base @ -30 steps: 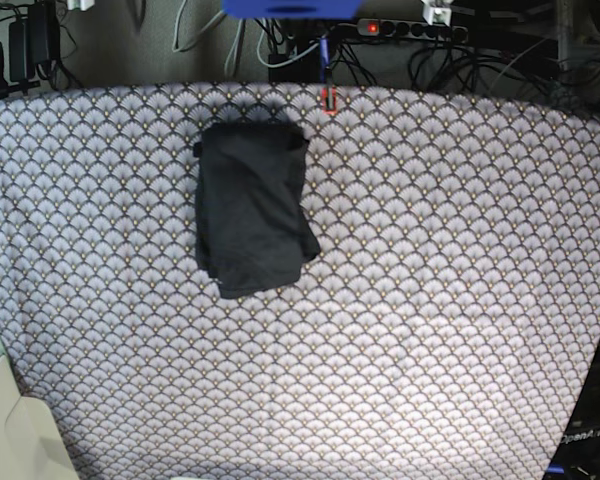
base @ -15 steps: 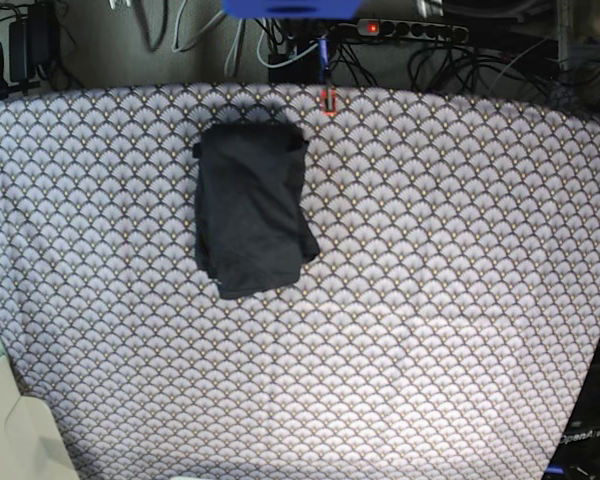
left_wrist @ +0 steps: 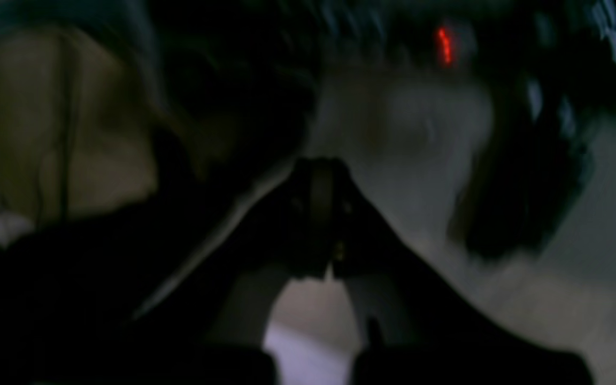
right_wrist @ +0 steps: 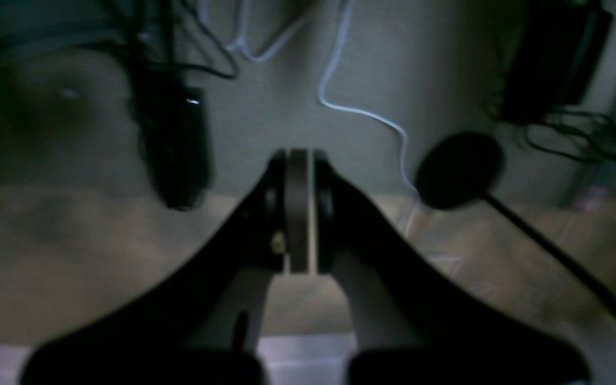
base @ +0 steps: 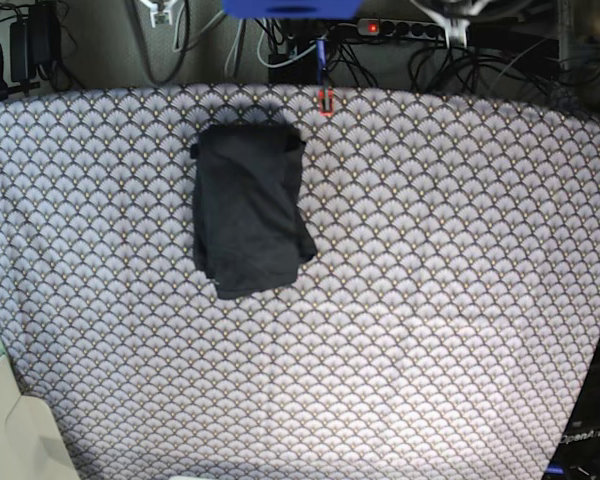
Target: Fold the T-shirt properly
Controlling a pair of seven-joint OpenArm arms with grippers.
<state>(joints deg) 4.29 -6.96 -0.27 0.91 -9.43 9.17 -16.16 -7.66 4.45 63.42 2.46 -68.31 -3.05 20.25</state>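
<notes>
The black T-shirt (base: 250, 208) lies folded into a compact upright rectangle on the patterned tablecloth (base: 430, 280), left of centre toward the far edge. Its lower right corner bulges out slightly. Neither gripper is near it. In the left wrist view my left gripper (left_wrist: 321, 176) is shut with nothing between its fingers, and the picture is dark and blurred. The right wrist view shows my right gripper (right_wrist: 298, 171) shut and empty too, with its pads pressed together, over the floor and cables beyond the table.
Cables and a power strip with a red light (base: 372, 27) run behind the table's far edge. A red clip (base: 328, 100) holds the cloth at the far edge. A white cable (right_wrist: 361, 112) and a black round object (right_wrist: 459, 170) lie below the right gripper.
The T-shirt has not moved. Small white parts at the top edge of the base view have shifted to the right.
</notes>
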